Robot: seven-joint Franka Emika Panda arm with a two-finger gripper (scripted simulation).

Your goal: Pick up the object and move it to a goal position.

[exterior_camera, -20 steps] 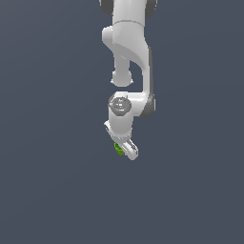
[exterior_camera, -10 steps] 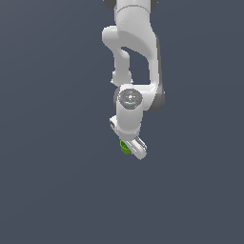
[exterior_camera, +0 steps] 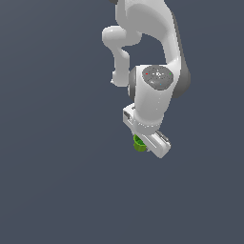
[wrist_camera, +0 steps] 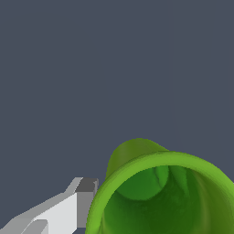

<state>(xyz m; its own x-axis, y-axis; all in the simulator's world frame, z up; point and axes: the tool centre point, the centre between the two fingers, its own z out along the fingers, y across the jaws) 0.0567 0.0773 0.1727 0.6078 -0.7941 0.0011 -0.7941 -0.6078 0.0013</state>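
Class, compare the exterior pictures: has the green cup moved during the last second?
Yes. The cup, carried under the gripper, has shifted toward the exterior view's right and slightly higher, judged against the picture's edges.

Open grey ground on every side of the gripper (exterior_camera: 148, 143) and its cup (exterior_camera: 139, 143); only the arm (exterior_camera: 152, 90) itself directly above.

A plain, dark slate-grey surface (exterior_camera: 52, 181) is filling the exterior view from edge to edge, evenly lit and unmarked. No bench edge or corner is showing, so places on it cannot be told. The same flat grey ground (wrist_camera: 91, 68) is lying behind everything in the wrist view.
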